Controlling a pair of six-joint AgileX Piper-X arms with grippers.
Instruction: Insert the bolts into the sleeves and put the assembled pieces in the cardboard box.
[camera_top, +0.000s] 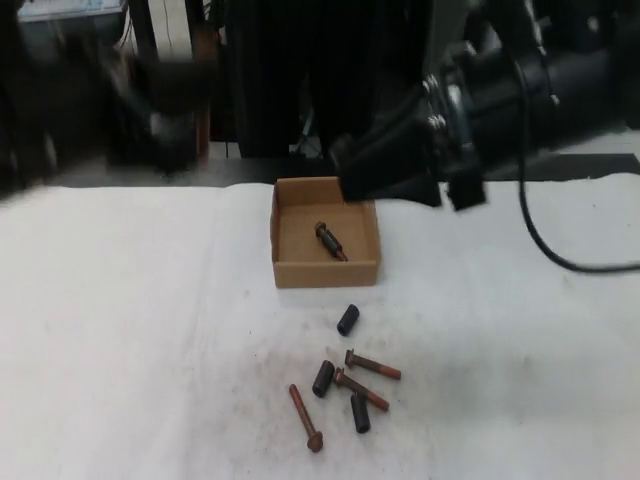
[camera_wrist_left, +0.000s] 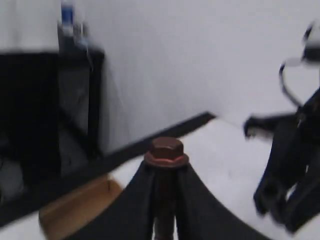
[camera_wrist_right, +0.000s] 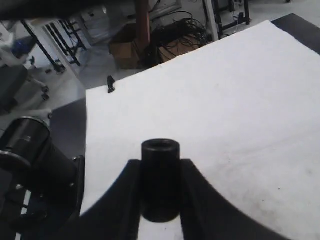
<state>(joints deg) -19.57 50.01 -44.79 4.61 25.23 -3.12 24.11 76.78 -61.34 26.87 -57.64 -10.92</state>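
My left gripper (camera_wrist_left: 166, 172) is shut on a rusty bolt (camera_wrist_left: 166, 152), whose hex head sticks out past the fingertips. My right gripper (camera_wrist_right: 160, 165) is shut on a black sleeve (camera_wrist_right: 160, 175), open end outward, above the white cloth. The cardboard box (camera_top: 325, 272) stands at mid-bench with one assembled piece (camera_top: 330, 241) lying in it. The box (camera_wrist_left: 75, 210) is also in the left wrist view. In front of the box lie three loose sleeves (camera_top: 348, 319), (camera_top: 323, 378), (camera_top: 360, 412) and three bolts (camera_top: 373, 366), (camera_top: 361, 389), (camera_top: 305, 417). An arm (camera_top: 480, 100) hangs over the box's back right corner.
A white cloth (camera_top: 120, 330) covers the bench, with free room left and right of the parts. A black cable (camera_top: 545, 240) trails from the arm at the right. A second, blurred arm (camera_top: 150, 85) is at the back left. Dark furniture and racks stand behind the bench.
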